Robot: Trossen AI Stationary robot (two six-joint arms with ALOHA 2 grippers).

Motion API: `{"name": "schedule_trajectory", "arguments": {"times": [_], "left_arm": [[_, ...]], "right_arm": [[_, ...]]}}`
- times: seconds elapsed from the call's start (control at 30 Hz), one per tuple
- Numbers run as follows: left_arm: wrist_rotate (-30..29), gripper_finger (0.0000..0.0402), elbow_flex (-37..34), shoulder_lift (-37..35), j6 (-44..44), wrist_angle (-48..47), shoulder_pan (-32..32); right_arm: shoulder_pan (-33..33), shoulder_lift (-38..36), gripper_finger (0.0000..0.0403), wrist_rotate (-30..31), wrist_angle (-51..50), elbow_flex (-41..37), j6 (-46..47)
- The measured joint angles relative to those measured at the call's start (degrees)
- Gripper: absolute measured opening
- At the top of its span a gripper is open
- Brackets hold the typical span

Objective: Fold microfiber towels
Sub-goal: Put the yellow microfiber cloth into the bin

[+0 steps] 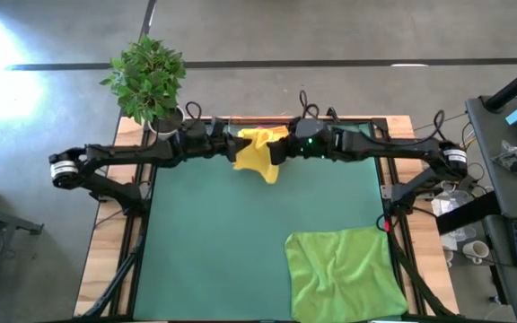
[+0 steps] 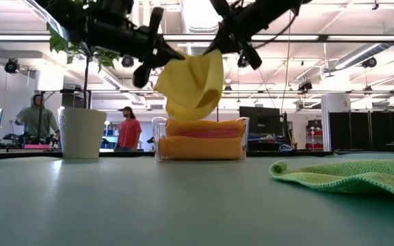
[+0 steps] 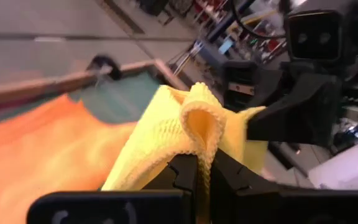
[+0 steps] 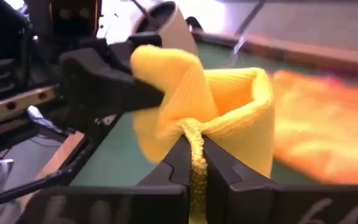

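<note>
Both arms reach in toward the far middle of the table, holding the yellow towel up in the air between them. The left gripper has its fingers pressed together on a fold of the towel's edge, the cloth bunched into a loop just above the fingertips. The right gripper pinches another edge of the same towel in the same way, its fingers closed tight with a strip of cloth hanging down between them. In the low view the towel hangs clear of the table, drooping just above a clear tray that holds folded orange towels with a strip of pink between them. The green towel lies spread and rumpled on the green mat at the near right, well apart from the grippers. A potted plant stands at the far left corner.
</note>
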Motion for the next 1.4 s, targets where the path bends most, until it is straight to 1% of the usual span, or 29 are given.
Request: {"name": "schedule_trajectory", "arguments": {"times": [0.13,0.27,0.43,0.53,0.7,0.9,1.07,1.17,1.3,1.4], "left_arm": [[-0.7,0.0002,2.8,0.3,0.4,0.3,0.1],[-3.9,0.0001,4.7,0.7,2.9,-0.7,0.1],[-8.7,0.0001,6.0,0.7,3.3,-6.8,0.7],[-11.3,0.0001,6.0,0.7,3.3,-7.8,0.9],[-16.0,0.0001,6.1,1.4,4.4,-7.7,1.6],[-16.5,0.0001,6.8,6.0,4.7,-7.6,2.4],[-16.5,0.0001,9.0,10.5,4.9,-7.2,2.8],[-16.5,0.0001,10.4,12.4,6.4,-7.1,3.4],[-16.5,0.0001,12.9,14.1,7.7,-7.8,4.6],[-16.6,0.0001,13.2,14.8,7.7,-7.9,5.8]], "right_arm": [[-2.4,0.5,0.0009,0.1,-8.1,6.3,-5.1],[-5.1,1.1,0.0009,0.1,-14.8,11.0,-8.7],[-8.7,1.7,0.0009,-2.4,-14.8,11.8,-9.6],[-10.4,2.9,0.0009,-3.8,-15.2,10.9,-9.6],[-12.7,7.0,0.0009,-4.7,-14.9,10.8,-10.7],[-15.9,10.9,0.0009,-4.9,-14.6,10.8,-13.0],[-18.6,10.8,0.0009,-5.3,-14.2,10.8,-15.2],[-20.9,10.8,0.0009,-5.7,-14.1,10.8,-16.9],[-23.5,11.8,0.0009,-8.8,-12.9,10.9,-18.3],[-24.5,13.9,0.0009,-11.9,-10.6,10.9,-19.4]]}}
